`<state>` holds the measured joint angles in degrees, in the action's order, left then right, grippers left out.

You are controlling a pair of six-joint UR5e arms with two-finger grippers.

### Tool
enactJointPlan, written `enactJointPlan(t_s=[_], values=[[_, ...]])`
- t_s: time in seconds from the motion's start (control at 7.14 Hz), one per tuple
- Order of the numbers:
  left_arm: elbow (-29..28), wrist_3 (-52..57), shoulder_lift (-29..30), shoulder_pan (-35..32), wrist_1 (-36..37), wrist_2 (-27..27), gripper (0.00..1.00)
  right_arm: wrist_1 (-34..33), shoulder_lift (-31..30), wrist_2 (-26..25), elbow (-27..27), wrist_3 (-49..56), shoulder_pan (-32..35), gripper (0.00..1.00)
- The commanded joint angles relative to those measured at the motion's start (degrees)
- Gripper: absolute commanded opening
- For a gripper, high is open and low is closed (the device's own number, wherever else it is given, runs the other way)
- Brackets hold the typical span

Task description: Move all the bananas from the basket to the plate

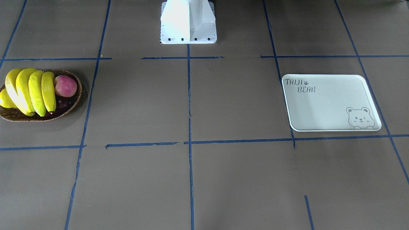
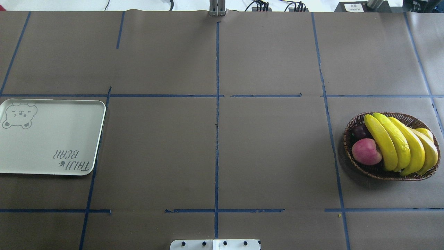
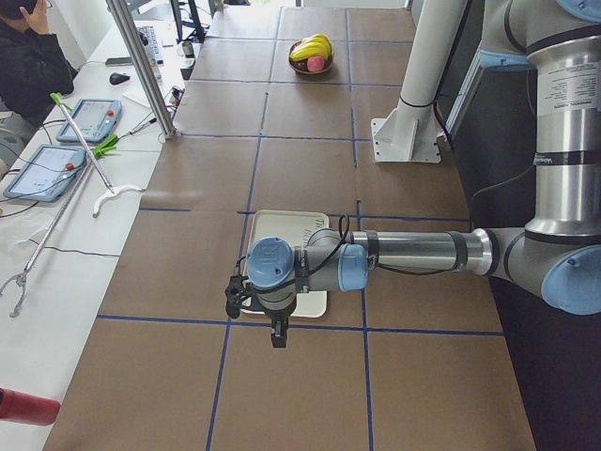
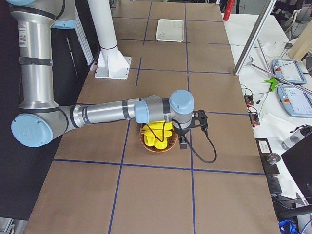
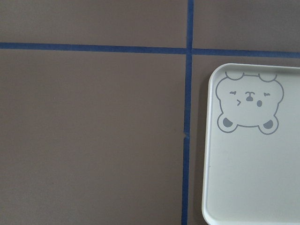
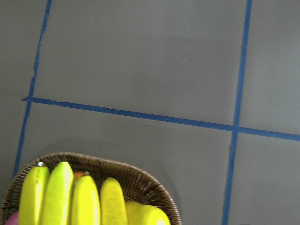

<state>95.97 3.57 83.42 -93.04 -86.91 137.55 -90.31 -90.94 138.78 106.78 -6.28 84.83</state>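
- The bananas [image 2: 399, 146] all lie in the basket [image 2: 378, 171], by the table's right edge.
- The plate [image 2: 52, 139], by the left edge, holds none.
- My right hand [image 4: 184, 145] hangs over the basket, likely to pick; my left hand [image 3: 278, 338] hangs at the plate's edge; how open they are I cannot tell.

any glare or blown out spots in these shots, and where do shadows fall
Front-facing view: the white robot base is blown out; the plate is evenly lit, print legible. Overhead view: the basket casts a soft shadow at its lower left. Both wrist views: flat light, no glare.
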Motion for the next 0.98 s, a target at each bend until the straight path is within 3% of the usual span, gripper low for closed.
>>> enactJointPlan(t_s=[0.0,0.28,0.56,0.84], values=[[-0.4,0.3,0.0,0.0,0.0,0.1,1.00,0.2,-0.5,-4.7,8.3,-9.9,-8.4,0.99],[-0.5,0.4,-0.5,0.0,0.0,0.1,1.00,0.3,-0.6,-13.1,14.8,-24.1,-21.1,0.99],[-0.7,0.5,-0.5,0.0,0.0,0.1,1.00,0.2,-1.9,-14.6,15.3,-25.0,-24.9,0.87],[-0.4,0.4,-0.5,0.0,0.0,0.1,1.00,0.0,-1.8,-16.8,14.8,-25.2,-30.3,0.85]])
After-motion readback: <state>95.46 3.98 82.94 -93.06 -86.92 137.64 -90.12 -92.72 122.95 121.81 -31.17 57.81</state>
